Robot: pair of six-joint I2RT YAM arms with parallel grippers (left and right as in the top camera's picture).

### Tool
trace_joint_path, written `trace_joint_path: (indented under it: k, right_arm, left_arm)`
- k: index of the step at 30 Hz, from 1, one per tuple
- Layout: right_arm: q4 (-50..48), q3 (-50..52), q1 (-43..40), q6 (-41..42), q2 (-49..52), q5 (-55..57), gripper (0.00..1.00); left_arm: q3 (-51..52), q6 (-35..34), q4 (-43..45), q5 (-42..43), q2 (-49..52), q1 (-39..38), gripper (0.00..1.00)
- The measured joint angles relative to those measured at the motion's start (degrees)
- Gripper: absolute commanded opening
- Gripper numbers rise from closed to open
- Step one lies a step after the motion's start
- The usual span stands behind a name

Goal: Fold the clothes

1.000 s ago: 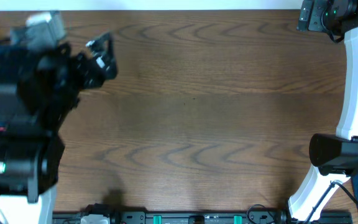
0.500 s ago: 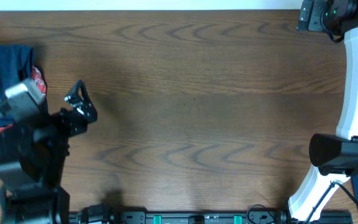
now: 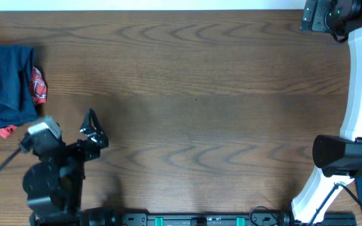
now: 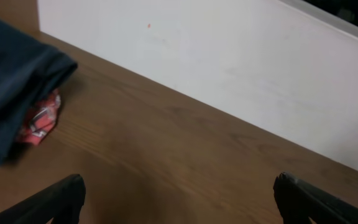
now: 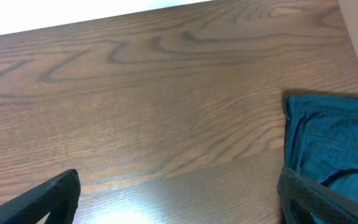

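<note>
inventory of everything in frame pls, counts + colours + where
navy garment: one, dark navy, bunched at the table's far-left edge
red printed cloth: red with a pale print, two patches peeking from under the navy garment; can't tell if they are one piece
blue garment: one, teal-blue, on the wood at the right of the right wrist view
table: one, brown wood grain
white board: one, white, along the table's edge
left arm: black, near-left corner
left claw: open, empty, over bare wood
right arm: white and black, right edge
right claw: open, empty
</note>
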State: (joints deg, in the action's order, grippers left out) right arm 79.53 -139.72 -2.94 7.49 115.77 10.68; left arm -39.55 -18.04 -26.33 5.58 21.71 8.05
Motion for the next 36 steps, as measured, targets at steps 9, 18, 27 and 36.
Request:
trace_joint_path:
  k: [9,18,27,36]
  right_arm:
    - [0.0,0.0,0.0,0.0,0.0,-0.02,0.99]
    - [0.0,0.0,0.0,0.0,0.0,0.0,0.99]
    - [0.0,0.0,0.0,0.0,0.0,0.0,0.99]
    - [0.0,0.0,0.0,0.0,0.0,0.0,0.99]
  left_arm:
    - [9.53,0.0,-0.09,-1.49,-11.06,0.0,0.98]
    - [14.36,0.0,-0.04,-1.53,-19.06,0.0,0.98]
    - [18.1,-0.15,-0.04,-1.53,-20.96,0.0,0.98]
    - [21.66,-1.7,0.0,-1.51,-21.09,0.0,0.98]
